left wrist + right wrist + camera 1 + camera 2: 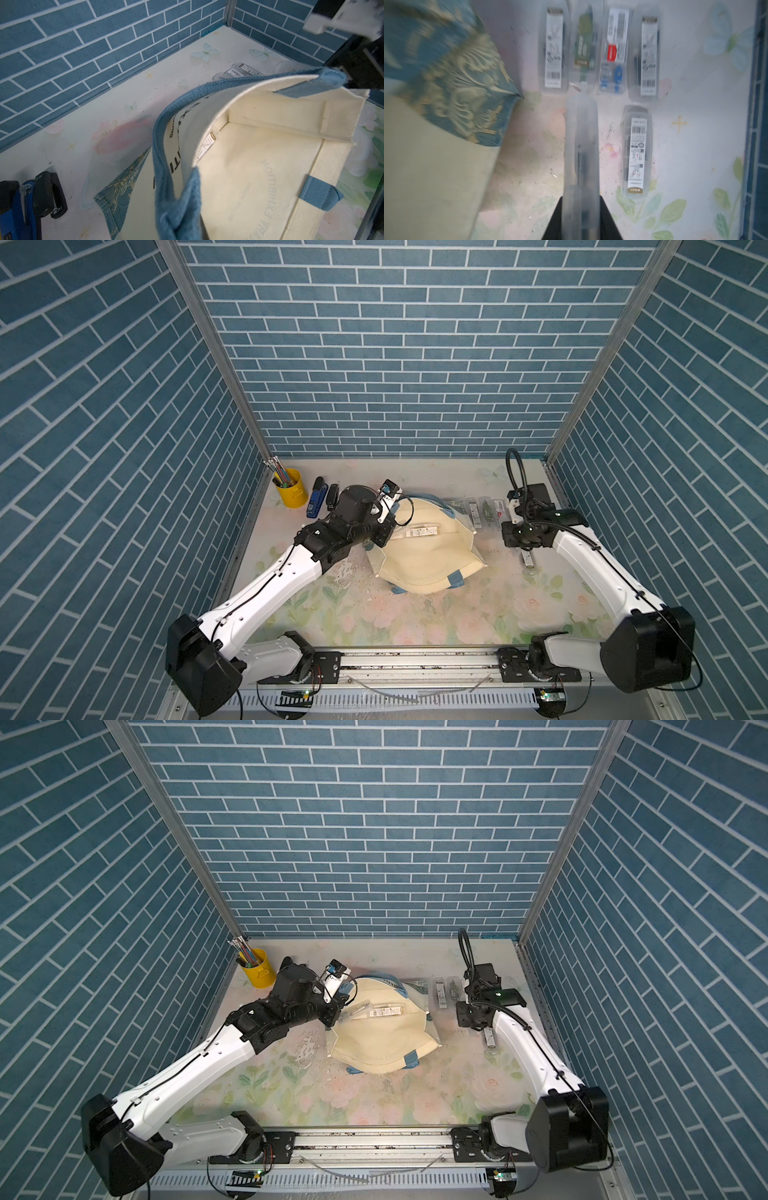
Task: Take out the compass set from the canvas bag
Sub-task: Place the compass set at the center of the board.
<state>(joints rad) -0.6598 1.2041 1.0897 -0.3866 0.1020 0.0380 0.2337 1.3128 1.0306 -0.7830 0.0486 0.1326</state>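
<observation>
The cream canvas bag lies open on the table in both top views. My left gripper is shut on its blue strap handle and holds the mouth up. A clear compass set lies in the bag's opening, and its label peeks out in the left wrist view. To the right of the bag, my right gripper is shut on another clear compass set case, held edge-on above the table. In a top view the right gripper hides that case.
Several compass set cases lie in a row at the back right. A single case lies nearer, by the right wall. A yellow pen cup and two staplers stand at the back left.
</observation>
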